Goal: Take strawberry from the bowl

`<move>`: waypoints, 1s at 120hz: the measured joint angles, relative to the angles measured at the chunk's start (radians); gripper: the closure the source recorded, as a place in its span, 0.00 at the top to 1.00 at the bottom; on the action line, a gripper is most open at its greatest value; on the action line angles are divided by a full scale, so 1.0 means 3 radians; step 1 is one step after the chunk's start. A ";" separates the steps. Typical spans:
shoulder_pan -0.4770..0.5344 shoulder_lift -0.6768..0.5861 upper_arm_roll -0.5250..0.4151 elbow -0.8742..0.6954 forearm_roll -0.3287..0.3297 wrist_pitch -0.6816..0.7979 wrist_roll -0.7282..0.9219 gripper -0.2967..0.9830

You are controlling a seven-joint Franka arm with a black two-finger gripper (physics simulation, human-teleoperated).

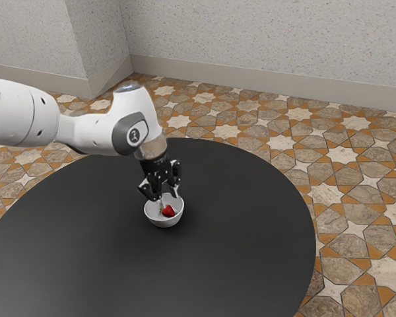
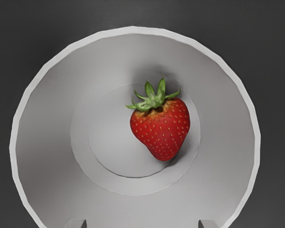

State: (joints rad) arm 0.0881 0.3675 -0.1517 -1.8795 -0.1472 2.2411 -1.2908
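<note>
The gripper [image 1: 168, 196] points down over the white bowl [image 1: 165, 223], its jaws spread wide with nothing held between them. The red strawberry [image 2: 161, 129] lies on its side on the bowl's floor, off centre, green leafy cap attached, below the jaws. The bowl stands upright on the round black surface [image 1: 231, 257].

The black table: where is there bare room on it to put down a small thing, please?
The table is bare between the bowl and its curved edge at the exterior view's right, and from the bowl toward that view's lower edge. It is crowded at the bowl: the strawberry is inside and the open gripper hangs over it.
</note>
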 joint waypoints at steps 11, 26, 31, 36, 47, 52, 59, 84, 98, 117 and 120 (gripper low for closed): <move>-0.0001 0.0114 0.0020 0.0079 0.0003 0.0024 -0.0015 0.44; -0.0001 0.0181 0.0030 0.0132 0.0004 0.0045 -0.0028 0.42; -0.0003 0.0187 0.0055 0.0132 0.0004 0.0048 -0.0032 0.42; -0.0002 0.0197 0.0078 0.0130 0.0005 0.0047 -0.0035 0.41; -0.0001 0.0237 0.0097 0.0123 0.0002 0.0049 -0.0041 0.41; -0.0002 0.0250 0.0099 0.0120 -0.0001 0.0050 -0.0044 0.41; -0.0002 0.0255 0.0100 0.0113 -0.0008 0.0046 -0.0048 0.41; -0.0001 0.0324 0.0103 0.0130 -0.0011 0.0086 -0.0052 0.41; 0.0002 0.0369 0.0111 0.0133 -0.0016 0.0144 -0.0032 0.41; 0.0002 0.0417 0.0165 0.0135 -0.0026 0.0183 -0.0005 0.41; 0.0002 0.0422 0.0167 0.0136 -0.0027 0.0187 -0.0002 0.41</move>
State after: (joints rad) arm 0.0889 0.4940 -0.1017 -1.8387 -0.1552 2.2973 -1.2913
